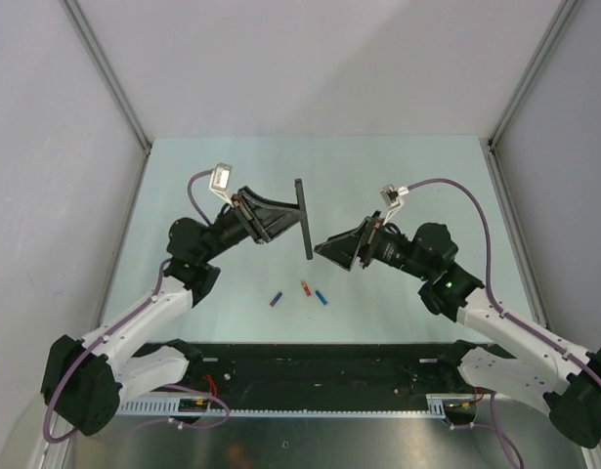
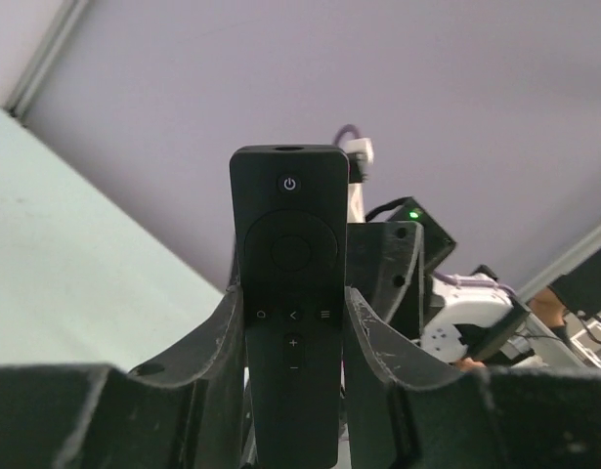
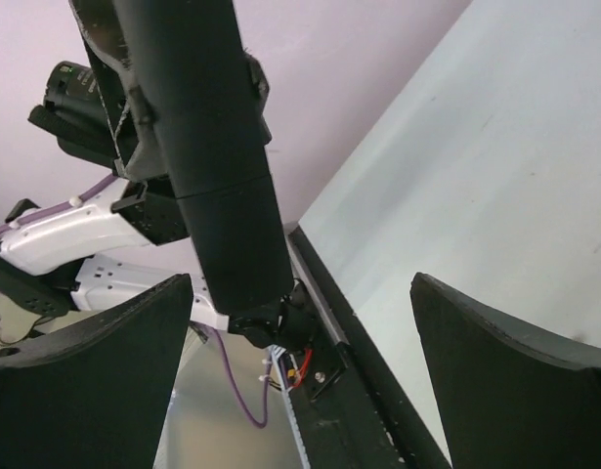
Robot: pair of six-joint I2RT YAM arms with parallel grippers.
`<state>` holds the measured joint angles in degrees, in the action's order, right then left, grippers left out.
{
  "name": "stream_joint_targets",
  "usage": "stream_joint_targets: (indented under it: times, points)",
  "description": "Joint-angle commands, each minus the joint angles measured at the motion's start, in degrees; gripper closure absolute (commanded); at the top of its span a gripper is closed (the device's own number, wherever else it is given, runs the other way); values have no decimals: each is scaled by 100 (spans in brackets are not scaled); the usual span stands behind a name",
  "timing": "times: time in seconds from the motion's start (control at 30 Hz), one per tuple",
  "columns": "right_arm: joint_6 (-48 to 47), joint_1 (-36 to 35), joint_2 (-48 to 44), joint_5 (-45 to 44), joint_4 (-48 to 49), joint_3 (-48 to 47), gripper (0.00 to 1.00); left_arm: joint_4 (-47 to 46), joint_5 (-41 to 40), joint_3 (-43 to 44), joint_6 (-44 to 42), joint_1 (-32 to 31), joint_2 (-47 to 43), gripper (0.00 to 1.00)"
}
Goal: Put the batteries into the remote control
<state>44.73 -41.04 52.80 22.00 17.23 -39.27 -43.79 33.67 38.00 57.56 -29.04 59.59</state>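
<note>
Gripping the remote control point(image 2: 289, 230) by its two long edges, the left claw point(image 2: 292, 322) is closed on it around the middle of its length. It holds the remote off the counter point(image 1: 407, 176), standing roughly on end, with the button face toward the left wrist camera. The right claw point(image 1: 321, 248) hangs just beside the remote's lower end, its fingers point(image 3: 90, 381) spread wide and holding nothing. In its own view the plain back of the remote looms close, apart from both fingers.

The remote looks like a light, stiff bar of smooth plastic. It will not bend, but it could slide or twist in a pinch, so the edge grip near the middle seems sound and leaves the back free. A faint seam seems to cross that back, likely the edge of the battery cover. The right claw would do better to clamp the remote near its lower end than to push at the seam with one fingertip.

Three batteries lie on the counter between the remote and the arms' bases: a purple-blue battery point(image 1: 276, 299), a red-orange battery point(image 1: 305, 287) and a bright blue battery point(image 1: 321, 296), the last two near each other. A dark one I cannot find. They look small, hard and round, probably prone to roll, so each is best pinched squarely across the barrel at mid-length.
</note>
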Motion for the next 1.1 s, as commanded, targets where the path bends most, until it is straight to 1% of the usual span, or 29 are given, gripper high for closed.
stream_joint_targets:
  times: [0.0, 0.4, 0.5, 0.63, 0.7, 0.8, 0.87, 0.9, 0.97, 1.03, 1.07]
  points:
    - [264, -36, 134, 367, 834, -72, 2, -1245, 78, -161, 607, -146, 35, 100]
    - [194, -159, 249, 393, 1274, -72, 4, -1395, 175, -108, 722, -208, 272, 100]
    - [150, -212, 336, 393, 1291, -90, 6, -1422, 166, -108, 765, -216, 290, 100]
    - [150, -247, 486, 454, 1335, -107, 12, -1430, 166, -65, 765, -260, 342, 100]
    - [141, -273, 530, 463, 1361, -125, 14, -1431, 166, -47, 766, -278, 369, 100]
    - [133, -282, 539, 463, 1370, -125, 19, -1431, 157, -38, 757, -296, 369, 100]
    - [124, -291, 539, 472, 1379, -125, 24, -1431, 149, -38, 757, -304, 378, 100]
    - [124, -300, 548, 481, 1388, -125, 29, -1431, 149, -38, 757, -304, 386, 100]
    - [115, -317, 548, 481, 1405, -125, 34, -1431, 131, -56, 765, -304, 378, 100]
    - [115, -352, 539, 463, 1379, -125, 41, -1431, 79, -82, 757, -313, 360, 100]
    - [89, -370, 539, 454, 1362, -125, 43, -1431, 61, -99, 765, -313, 360, 99]
